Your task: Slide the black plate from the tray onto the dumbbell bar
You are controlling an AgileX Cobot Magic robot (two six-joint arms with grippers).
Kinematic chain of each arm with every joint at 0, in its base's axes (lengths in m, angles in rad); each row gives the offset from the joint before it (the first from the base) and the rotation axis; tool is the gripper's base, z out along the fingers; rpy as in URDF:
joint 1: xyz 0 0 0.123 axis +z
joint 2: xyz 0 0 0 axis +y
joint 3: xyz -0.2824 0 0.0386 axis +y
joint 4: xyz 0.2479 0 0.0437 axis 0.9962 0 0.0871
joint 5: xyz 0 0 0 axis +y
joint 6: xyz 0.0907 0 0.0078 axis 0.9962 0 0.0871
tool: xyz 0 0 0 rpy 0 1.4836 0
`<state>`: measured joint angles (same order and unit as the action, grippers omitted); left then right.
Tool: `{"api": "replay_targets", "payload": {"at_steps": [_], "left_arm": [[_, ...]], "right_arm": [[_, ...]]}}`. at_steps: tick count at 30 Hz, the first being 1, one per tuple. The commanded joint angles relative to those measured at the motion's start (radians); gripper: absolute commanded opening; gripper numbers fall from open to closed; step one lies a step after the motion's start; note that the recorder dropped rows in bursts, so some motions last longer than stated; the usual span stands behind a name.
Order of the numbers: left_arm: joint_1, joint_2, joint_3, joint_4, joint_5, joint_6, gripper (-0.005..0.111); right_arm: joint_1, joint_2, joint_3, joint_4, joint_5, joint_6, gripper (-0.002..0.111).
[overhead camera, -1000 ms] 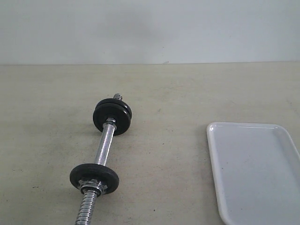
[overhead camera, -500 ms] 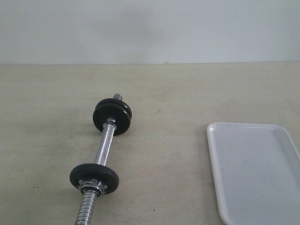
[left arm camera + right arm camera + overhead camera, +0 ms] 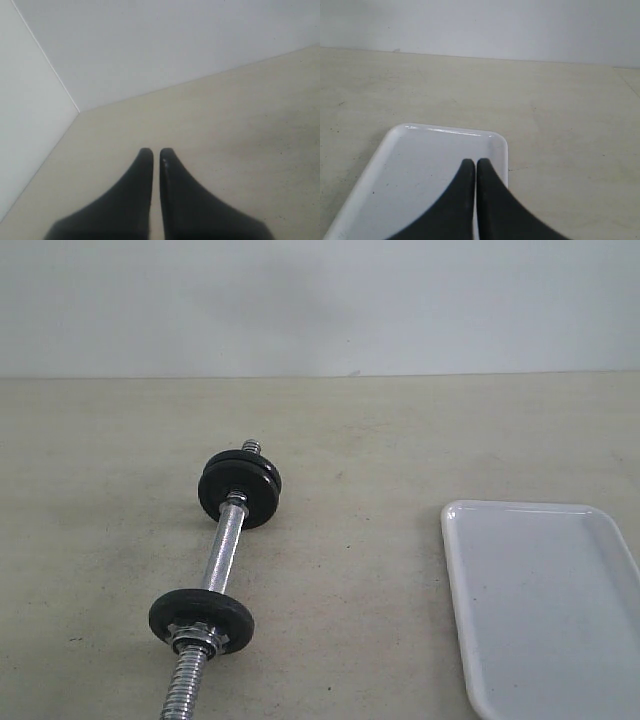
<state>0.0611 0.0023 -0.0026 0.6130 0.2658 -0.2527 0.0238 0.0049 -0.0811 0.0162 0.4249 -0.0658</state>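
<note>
The dumbbell bar lies on the table left of centre in the exterior view, running from near to far. Two black discs sit together at its far end. A single black plate sits on its near part, with a silver nut against it. The white tray lies at the right, and no disc shows on its visible part. My left gripper is shut over bare table near a wall corner. My right gripper is shut above the tray. Neither gripper appears in the exterior view.
A pale wall stands along the table's far edge. A second wall meets it at a corner in the left wrist view. The beige table lies bare between the bar and the tray.
</note>
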Motion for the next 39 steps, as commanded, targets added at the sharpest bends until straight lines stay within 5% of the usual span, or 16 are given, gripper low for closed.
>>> {"api": "replay_targets", "payload": {"at_steps": [1,11,39], "left_arm": [[0.004,-0.002,0.003,-0.046,-0.006,0.003,0.004],[0.004,-0.002,0.003,-0.467,-0.004,0.003,0.004],[0.004,-0.002,0.003,-0.459,0.041,0.005,0.004]], "right_arm": [[-0.004,-0.005,0.003,-0.004,-0.003,-0.005,0.000],[-0.004,-0.005,0.003,-0.004,-0.003,-0.005,0.000],[-0.004,-0.005,0.003,-0.004,-0.003,-0.005,0.000]]}}
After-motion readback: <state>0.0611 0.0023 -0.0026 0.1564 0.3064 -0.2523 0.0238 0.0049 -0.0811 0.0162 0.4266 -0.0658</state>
